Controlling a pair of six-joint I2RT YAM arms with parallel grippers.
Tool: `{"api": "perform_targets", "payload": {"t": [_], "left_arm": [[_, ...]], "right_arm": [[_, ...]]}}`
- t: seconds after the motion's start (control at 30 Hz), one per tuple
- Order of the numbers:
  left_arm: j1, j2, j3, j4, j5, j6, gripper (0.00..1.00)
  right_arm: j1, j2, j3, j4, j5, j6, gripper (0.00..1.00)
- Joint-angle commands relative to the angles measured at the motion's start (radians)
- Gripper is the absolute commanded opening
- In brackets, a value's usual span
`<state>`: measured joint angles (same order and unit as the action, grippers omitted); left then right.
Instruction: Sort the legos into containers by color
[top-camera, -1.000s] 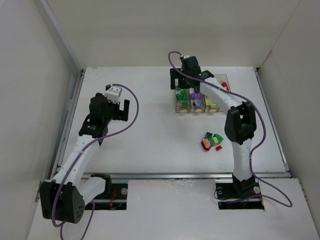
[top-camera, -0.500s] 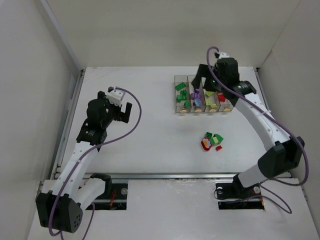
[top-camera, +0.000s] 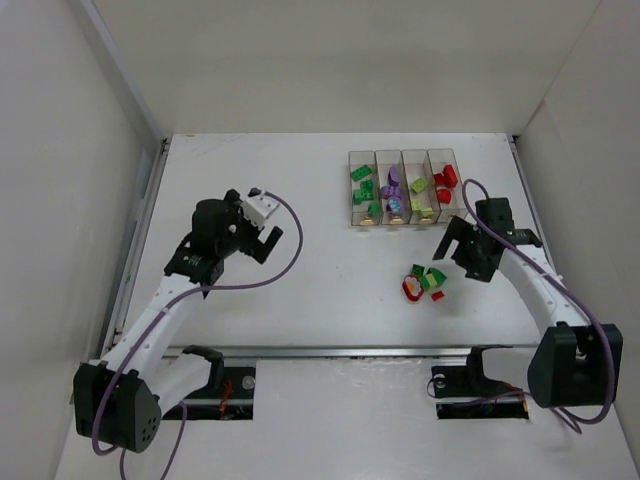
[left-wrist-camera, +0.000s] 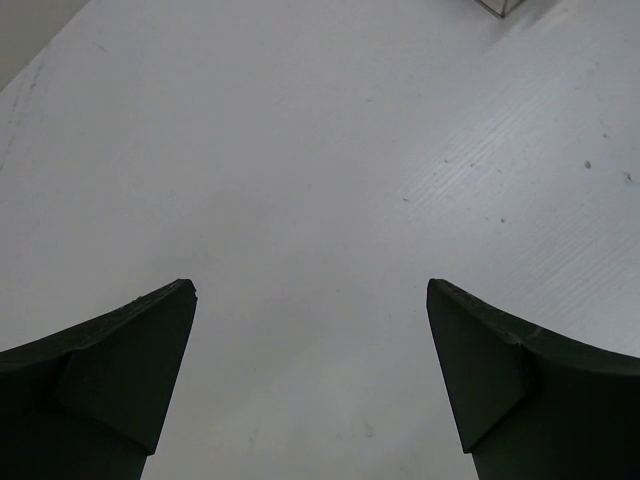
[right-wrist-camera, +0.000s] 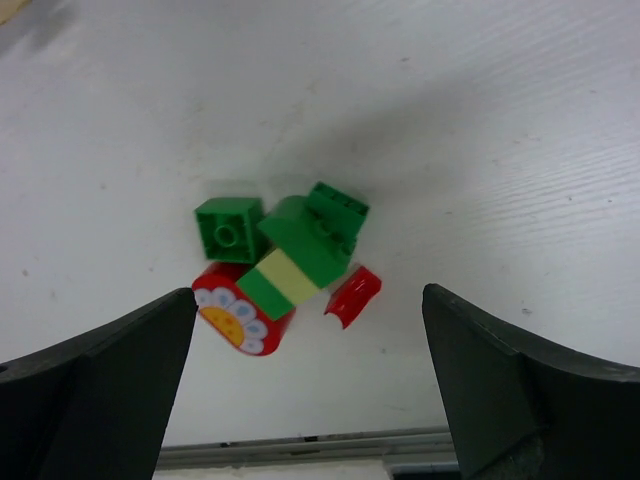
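Note:
Four clear containers stand in a row at the back right, holding green, purple, yellow-green and red legos. A loose pile of legos lies in front of them. The right wrist view shows a green brick, a green brick with a pale yellow band, a red brick with a flower face and a small red curved piece. My right gripper hangs open just right of and above the pile, holding nothing. My left gripper is open over bare table at the left.
White walls close in the table on the left, back and right. A metal rail runs along the near edge, just below the pile. A corner of a bin shows at the top of the left wrist view.
The right arm swung from over the bins, out to the right and down beside the loose pile. The left gripper drifted a little right and toward the table's middle.

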<state>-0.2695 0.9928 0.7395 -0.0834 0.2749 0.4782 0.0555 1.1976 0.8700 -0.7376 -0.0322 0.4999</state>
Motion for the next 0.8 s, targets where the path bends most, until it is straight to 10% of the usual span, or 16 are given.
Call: {"api": "perform_targets", "payload": {"t": [0.0, 0.77], "left_arm": [[-0.019, 0.014, 0.041, -0.032, 0.052, 0.057, 1.0], [-0.028, 0.004, 0.052, -0.082, 0.035, 0.025, 1.0]], "right_arm": [[-0.058, 0.017, -0.067, 0.118, -0.072, 0.071, 1.0], [-0.082, 0.186, -0.21, 0.425, -0.138, 0.365, 0.78]]}}
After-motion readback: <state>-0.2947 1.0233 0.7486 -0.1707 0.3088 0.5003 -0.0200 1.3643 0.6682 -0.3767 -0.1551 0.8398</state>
